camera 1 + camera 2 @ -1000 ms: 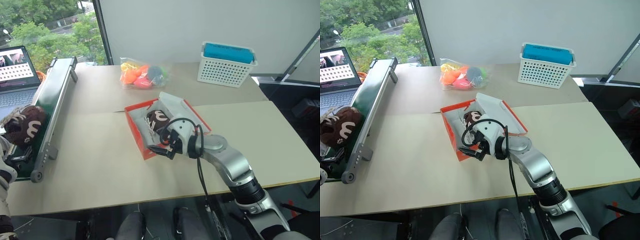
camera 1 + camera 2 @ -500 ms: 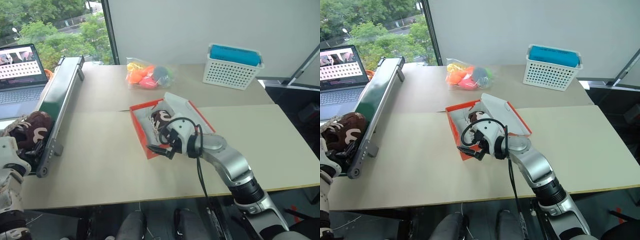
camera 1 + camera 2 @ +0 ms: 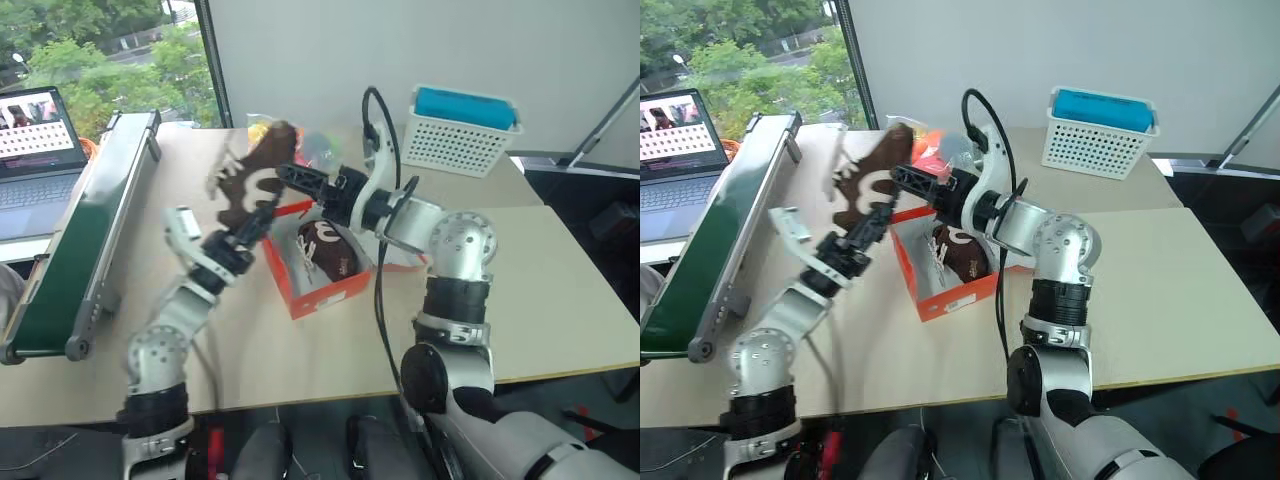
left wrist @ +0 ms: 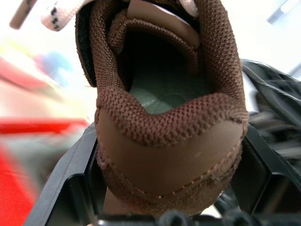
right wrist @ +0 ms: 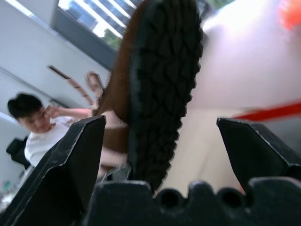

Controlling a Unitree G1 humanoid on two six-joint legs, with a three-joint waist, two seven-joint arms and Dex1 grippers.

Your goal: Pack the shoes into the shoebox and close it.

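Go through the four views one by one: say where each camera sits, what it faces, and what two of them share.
Left eye view: on the head, looking down at the table; both arms show, the left gripper shut on a brown shoe above the shoebox.
Right eye view: beside it, the same scene; the right gripper is open near that shoe.
Left wrist view: faces the held shoe's heel between its fingers.
Right wrist view: faces the shoe's sole between open fingers; a person sits behind.
Both wrist views share the held shoe.
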